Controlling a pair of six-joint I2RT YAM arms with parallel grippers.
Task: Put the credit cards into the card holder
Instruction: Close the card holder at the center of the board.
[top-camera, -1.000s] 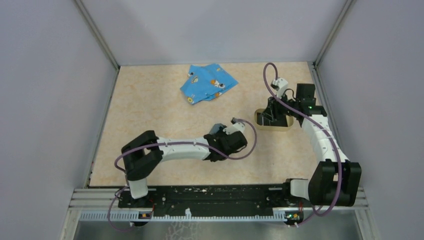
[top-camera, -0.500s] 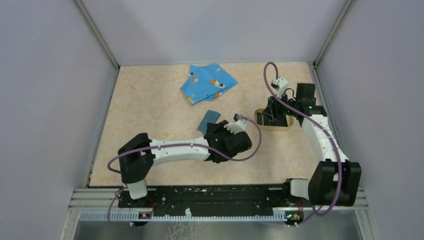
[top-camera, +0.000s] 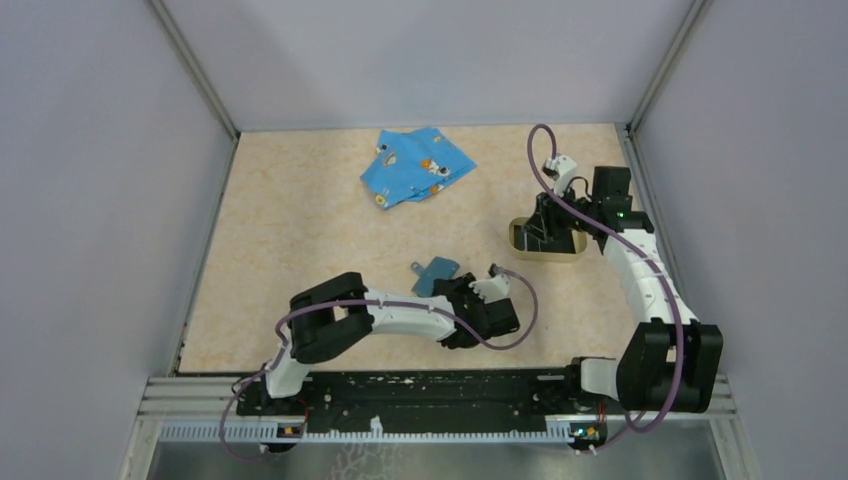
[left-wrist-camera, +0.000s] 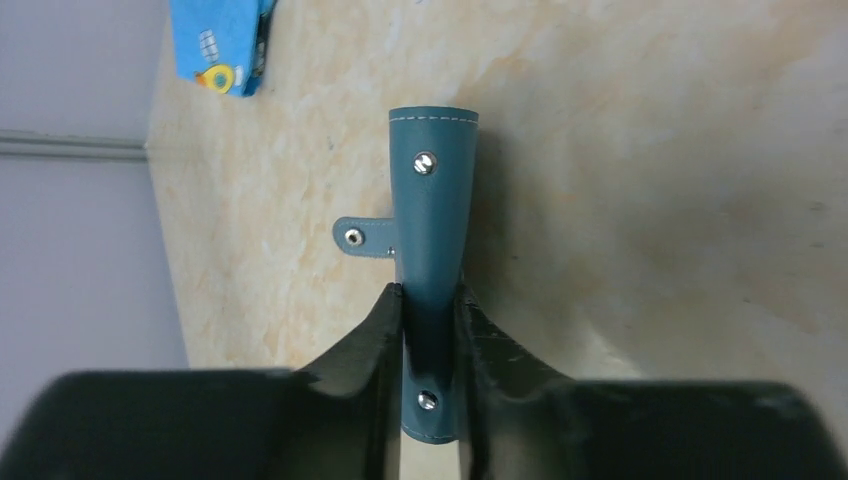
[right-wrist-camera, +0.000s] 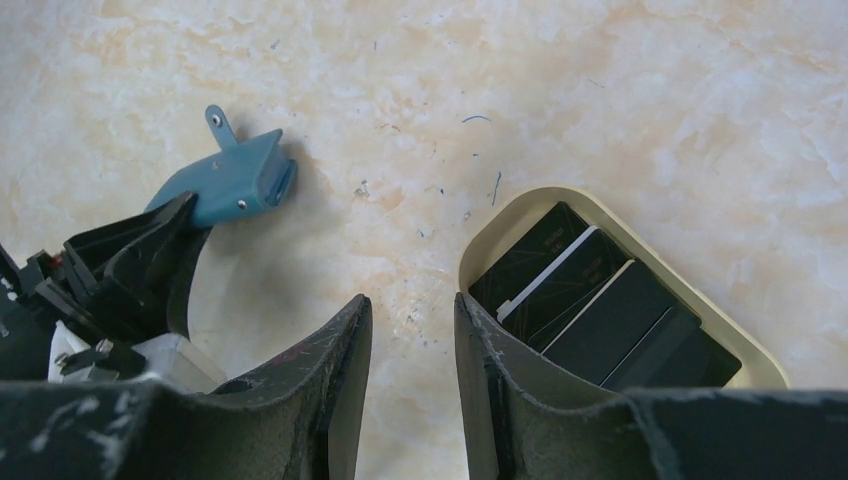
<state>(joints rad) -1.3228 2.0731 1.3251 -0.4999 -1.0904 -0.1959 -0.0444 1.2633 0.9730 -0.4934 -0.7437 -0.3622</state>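
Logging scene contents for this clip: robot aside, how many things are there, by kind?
Teal folding card holder: 1
Bright blue cartoon-print cloth: 1
Tan oval tray: 1
Stack of flat black credit cards in the tray: 1, number of cards unclear
Total: 4

A beige, marble-patterned tabletop (top-camera: 300, 220) fills the middle. 3 plain lilac-grey walls (top-camera: 430, 60) rise from its left, far and right edges, meeting at 2 slanting grey metal corner posts (top-camera: 195, 65). A black mounting rail (top-camera: 430, 390) on silver aluminium framing (top-camera: 190, 400) borders its near edge. The light is soft and even.
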